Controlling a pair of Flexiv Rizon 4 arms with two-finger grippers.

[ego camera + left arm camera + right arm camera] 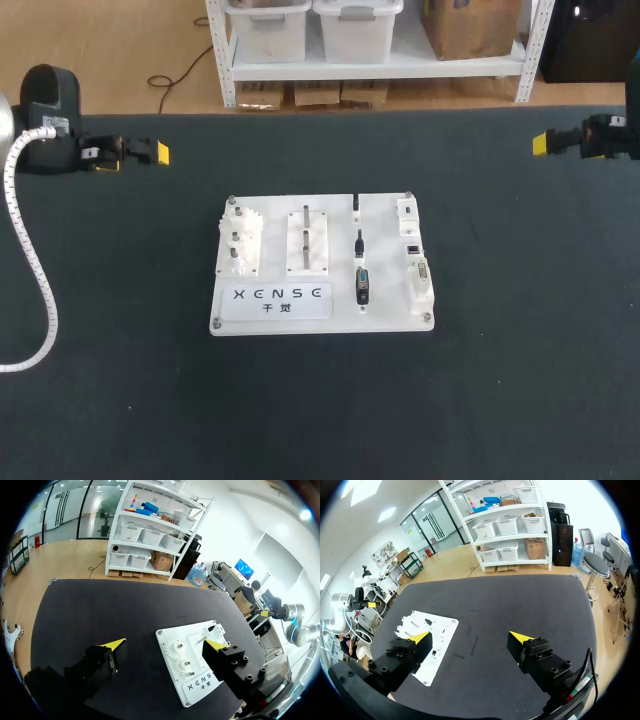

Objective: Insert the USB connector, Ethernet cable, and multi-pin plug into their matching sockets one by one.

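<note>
A white board (270, 308) lies in the middle of the black table. Down its right half stand three dark plugs in holders: a thin USB connector (356, 207), a small cable plug (358, 243) and a wider multi-pin plug (362, 285). White sockets (417, 270) line the board's right edge. My left gripper (155, 153) hovers at the far left, well away from the board, open and empty (164, 644); the board (197, 682) lies ahead of it. My right gripper (541, 143) is at the far right, open and empty (470, 638), with the board (440, 645) beside its one finger.
The board also carries a white gear block (240, 243) at its left, one pegged plate (308, 240) in the middle and a printed label (277, 298) in front. A white ribbed hose (30, 270) hangs from my left arm over the table's left side.
</note>
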